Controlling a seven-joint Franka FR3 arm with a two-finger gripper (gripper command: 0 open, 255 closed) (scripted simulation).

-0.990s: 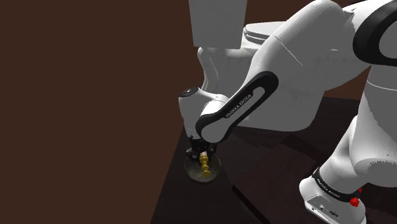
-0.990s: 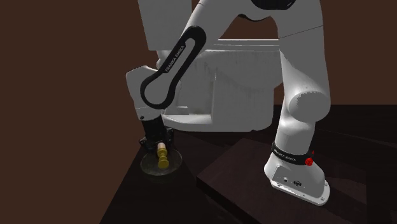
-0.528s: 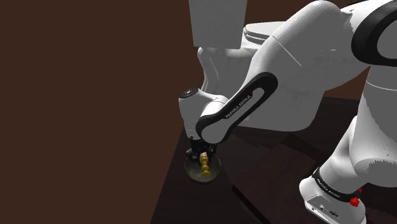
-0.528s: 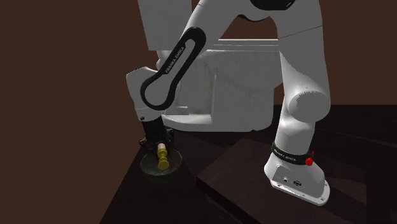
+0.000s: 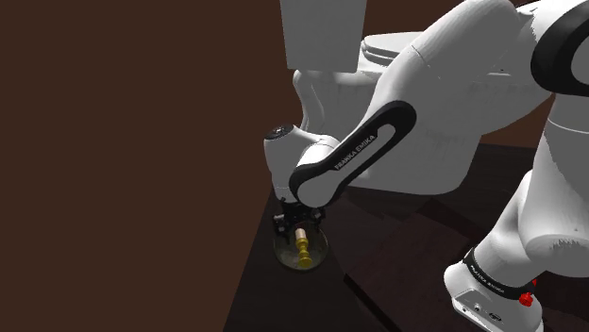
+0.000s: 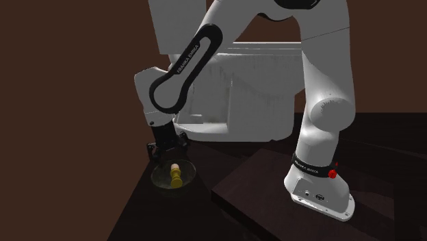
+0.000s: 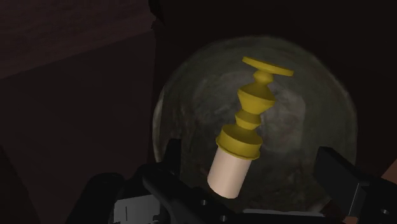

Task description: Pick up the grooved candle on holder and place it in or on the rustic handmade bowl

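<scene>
Since the candle point(image 7: 236, 137) lies inside the bowl point(image 7: 318, 108) with nothing gripping it, you can judge the placing done in all but the retreat. Your gripper point(image 7: 252, 156) hangs just above the bowl with its fingers point(image 7: 336, 179) spread wide. In the wrist view one finger stands on either side of the candle's cream end, and neither touches it. The next move turns on one relation: the candle sits directly under the hand, and its long axis runs away from the palm, slantwise across the bowl. The cream wax is nearest the fingers and the yellow holder's flat foot is farthest, out toward the rim. It looks tipped rather than upright, though you cannot tell how much of it rests on the bowl's floor and how much leans on the wall. In the shoulder view the gripper point(image 5: 297, 222) is just above the bowl point(image 5: 280, 255), with the candle point(image 5: 303, 245) showing right below it. The second exterior view agrees: gripper point(image 6: 169, 146) above, candle point(image 6: 176, 175) in the bowl point(image 6: 157, 181), which stands on a dark surface point(image 6: 178, 219). By my reading you should draw straight up along the hand's own line. Any sideways drift could bring a finger against the wax end and roll the candle or nudge the bowl.
</scene>
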